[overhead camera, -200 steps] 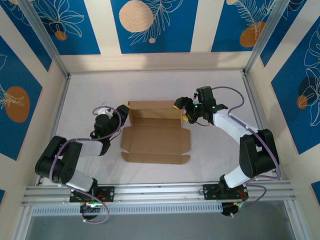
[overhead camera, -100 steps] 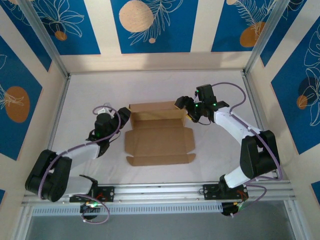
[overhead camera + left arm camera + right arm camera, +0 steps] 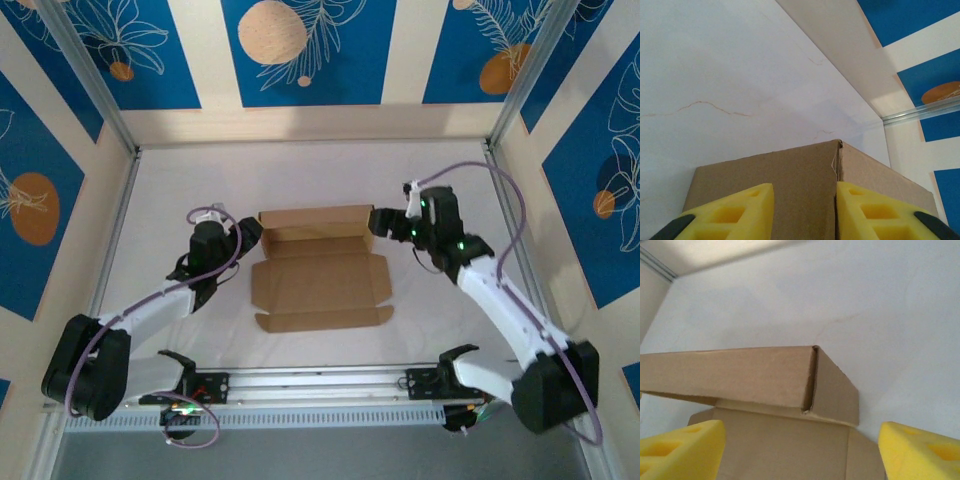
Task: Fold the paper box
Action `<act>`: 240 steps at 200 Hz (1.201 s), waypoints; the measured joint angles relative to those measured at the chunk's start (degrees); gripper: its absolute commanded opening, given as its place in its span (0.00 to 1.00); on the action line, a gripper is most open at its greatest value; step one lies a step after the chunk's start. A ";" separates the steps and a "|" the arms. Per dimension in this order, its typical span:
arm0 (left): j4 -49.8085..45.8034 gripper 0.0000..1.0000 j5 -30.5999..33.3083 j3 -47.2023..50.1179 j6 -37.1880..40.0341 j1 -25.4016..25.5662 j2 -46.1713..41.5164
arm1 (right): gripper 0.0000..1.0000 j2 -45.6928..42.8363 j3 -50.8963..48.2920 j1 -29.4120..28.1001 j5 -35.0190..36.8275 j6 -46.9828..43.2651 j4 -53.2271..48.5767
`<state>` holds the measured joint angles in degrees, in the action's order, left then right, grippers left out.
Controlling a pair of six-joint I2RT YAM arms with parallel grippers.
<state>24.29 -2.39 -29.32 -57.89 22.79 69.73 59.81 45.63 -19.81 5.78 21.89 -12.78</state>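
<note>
The paper box (image 3: 320, 285) is brown cardboard lying mid-table. Its back part is folded up into a shallow tray, and a flat panel with side flaps stretches toward me. My left gripper (image 3: 245, 233) is at the tray's back-left corner. In the left wrist view its yellow fingers (image 3: 735, 212) stand partly apart in front of the box's wall (image 3: 770, 180), nothing pinched between them. My right gripper (image 3: 383, 222) hovers open just off the back-right corner. In the right wrist view its wide-spread fingertips (image 3: 680, 450) frame the box's corner (image 3: 765, 375).
A white cloth (image 3: 320, 170) covers the table. Beige and blue walls enclose it on three sides, with metal posts (image 3: 505, 120) in the back corners. An aluminium rail (image 3: 320, 380) carrying both arm bases runs along the near edge.
The box slid slightly right. My right gripper drew back off the back-right corner and its arm swung outward. The left arm shifted outward at the elbow, its gripper staying at the back-left corner.
</note>
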 measured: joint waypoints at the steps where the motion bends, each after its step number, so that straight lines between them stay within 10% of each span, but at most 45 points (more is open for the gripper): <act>1: -0.09 0.36 0.00 -0.02 0.00 0.00 0.02 | 0.77 -0.28 -0.33 -0.11 0.09 -0.17 0.24; 99: -4.28 0.35 1.29 -3.26 -0.04 0.13 1.20 | 0.64 12.70 -11.87 -5.68 6.23 -27.52 22.10; 240: -2.32 0.32 1.97 -5.38 -4.31 0.50 4.63 | 0.56 28.13 -5.66 2.60 -3.48 -38.56 35.26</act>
<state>21.98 -0.43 -34.70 -62.19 23.29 74.37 87.94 39.97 -17.21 2.31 -16.67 22.48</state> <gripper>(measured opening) 0.322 0.617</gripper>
